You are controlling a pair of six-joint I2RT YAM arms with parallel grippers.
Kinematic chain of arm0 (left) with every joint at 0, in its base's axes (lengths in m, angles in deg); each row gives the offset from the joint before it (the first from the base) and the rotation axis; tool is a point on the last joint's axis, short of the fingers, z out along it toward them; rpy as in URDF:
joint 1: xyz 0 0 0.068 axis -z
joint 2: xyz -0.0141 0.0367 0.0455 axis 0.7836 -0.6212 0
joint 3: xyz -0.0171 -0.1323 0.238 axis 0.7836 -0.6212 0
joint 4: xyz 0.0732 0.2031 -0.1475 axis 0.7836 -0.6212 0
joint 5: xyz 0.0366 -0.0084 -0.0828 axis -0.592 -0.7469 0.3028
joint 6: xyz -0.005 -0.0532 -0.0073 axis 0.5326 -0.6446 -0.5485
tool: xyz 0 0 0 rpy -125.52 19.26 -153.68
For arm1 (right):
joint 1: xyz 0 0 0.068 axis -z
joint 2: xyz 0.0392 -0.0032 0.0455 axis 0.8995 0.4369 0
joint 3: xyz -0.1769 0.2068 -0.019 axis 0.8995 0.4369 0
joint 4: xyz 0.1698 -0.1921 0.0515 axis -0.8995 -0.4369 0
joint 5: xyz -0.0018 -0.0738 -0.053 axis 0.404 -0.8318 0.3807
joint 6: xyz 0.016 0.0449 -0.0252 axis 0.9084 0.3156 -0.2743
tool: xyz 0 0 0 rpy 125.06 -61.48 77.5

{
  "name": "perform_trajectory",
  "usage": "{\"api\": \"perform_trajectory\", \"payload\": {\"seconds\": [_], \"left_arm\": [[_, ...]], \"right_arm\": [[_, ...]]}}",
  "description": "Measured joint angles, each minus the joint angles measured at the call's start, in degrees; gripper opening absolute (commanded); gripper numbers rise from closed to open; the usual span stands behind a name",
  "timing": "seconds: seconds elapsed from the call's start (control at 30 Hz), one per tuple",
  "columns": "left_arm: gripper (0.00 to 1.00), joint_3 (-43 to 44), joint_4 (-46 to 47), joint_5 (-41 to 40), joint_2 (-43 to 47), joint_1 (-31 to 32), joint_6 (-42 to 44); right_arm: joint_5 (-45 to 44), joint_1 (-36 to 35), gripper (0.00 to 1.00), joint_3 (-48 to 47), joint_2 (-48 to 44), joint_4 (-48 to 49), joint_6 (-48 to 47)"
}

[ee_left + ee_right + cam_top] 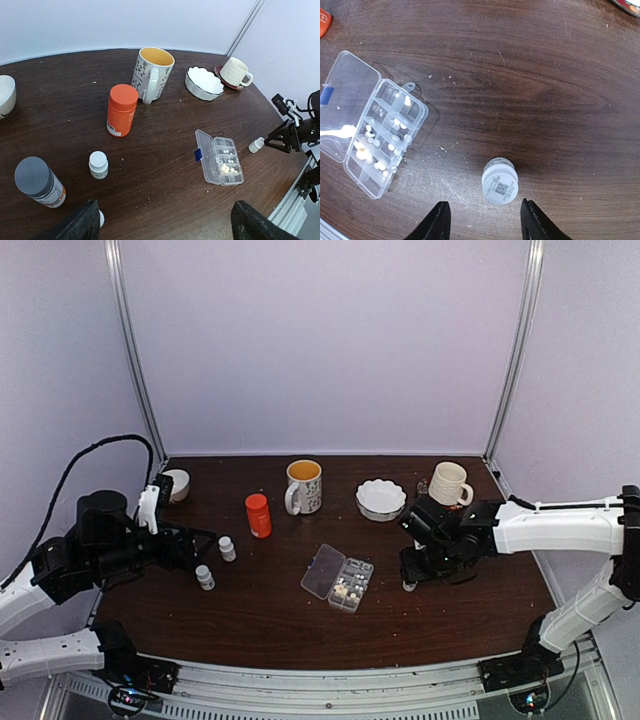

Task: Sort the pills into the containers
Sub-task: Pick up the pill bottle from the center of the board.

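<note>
The clear organizer box (351,585) lies mid-table with its lid (322,570) folded open to the left. Whitish pills (367,150) sit in several of its compartments (390,135); the same pills (226,168) show in the left wrist view. My right gripper (485,222) hovers open to the right of the box. A small white bottle (500,181) stands just ahead of its fingertips, apart from both, a printed code on the end facing the camera. My left gripper (165,227) is wide open and empty at the left, far from the box (222,160).
Near the left gripper (200,538) stand two small white bottles (227,548) (205,577) and a grey-capped bottle (39,181). Further back are an orange bottle (258,515), a patterned mug (303,486), a white bowl (381,499), a cream mug (448,483) and a white cup (176,484).
</note>
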Motion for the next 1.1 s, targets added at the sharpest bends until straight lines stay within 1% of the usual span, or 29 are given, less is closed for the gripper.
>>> {"api": "perform_trajectory", "payload": {"seconds": [0.17,0.53,0.67,0.73,0.8,0.83,1.03,1.1], "left_arm": [[0.94,-0.3,0.0,0.1,0.0,0.0,0.0],[0.93,-0.3,0.0,0.9,0.0,0.0,0.0],[0.93,-0.3,0.0,0.9,-0.1,0.0,0.0],[0.93,-0.3,0.0,1.0,-0.3,0.0,0.0],[0.93,-0.3,0.0,1.1,-0.5,0.0,0.0],[0.93,-0.3,0.0,1.1,-0.7,0.0,0.0],[0.93,-0.3,0.0,1.3,-1.3,0.0,0.0],[0.93,-0.3,0.0,1.3,-1.4,0.0,0.0]], "right_arm": [[-0.2,0.0,0.49,-1.5,-1.0,-0.5,-0.2],[-1.0,0.2,0.43,-1.5,2.3,-0.8,0.1],[-1.4,0.2,0.42,-1.2,3.0,-0.4,0.2],[-1.5,0.3,0.41,-1.0,3.4,-0.3,0.2],[-1.5,0.3,0.34,-0.8,3.9,-0.1,0.2],[-1.5,0.3,0.32,-0.8,4.2,0.0,0.3],[-1.5,0.7,0.32,-0.4,4.8,1.1,0.3],[-1.5,0.7,0.35,-0.3,4.8,1.3,0.3]]}}
